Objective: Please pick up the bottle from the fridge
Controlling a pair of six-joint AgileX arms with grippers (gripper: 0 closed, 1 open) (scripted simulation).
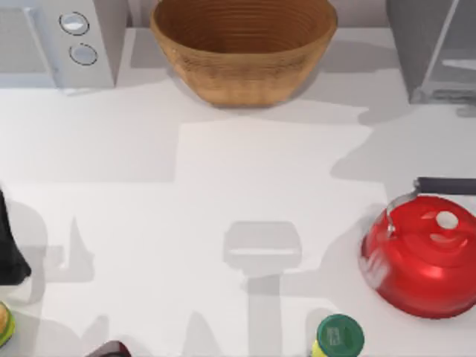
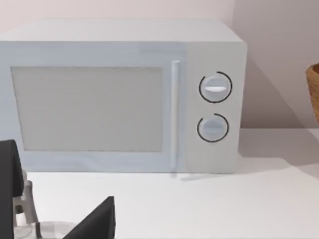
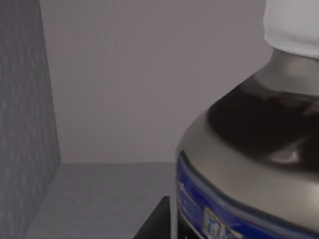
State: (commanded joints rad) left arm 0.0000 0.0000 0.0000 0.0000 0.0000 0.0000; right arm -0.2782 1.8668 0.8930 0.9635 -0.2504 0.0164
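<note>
The bottle (image 3: pixel 249 164) stands inside the fridge (image 3: pixel 30 124), very close in the right wrist view. It has a clear-greyish body, a white cap and a blue label band. A dark part of my right gripper (image 3: pixel 154 224) sits right beside the bottle's side, low down near the fridge floor. From above, the fridge (image 1: pixel 416 52) is the grey cabinet at the back right, its pale door panel swung open. My left gripper (image 2: pixel 55 219) is open with nothing in it and hangs low over the table. The left arm (image 1: pixel 9 253) stays at the table's left edge.
A grey microwave (image 1: pixel 59 41) with two round knobs stands at the back left, and a woven basket (image 1: pixel 244 48) at the back middle. Near the right edge sits a red kettle (image 1: pixel 424 253). A green-lidded yellow container (image 1: pixel 338 336) stands by the front edge.
</note>
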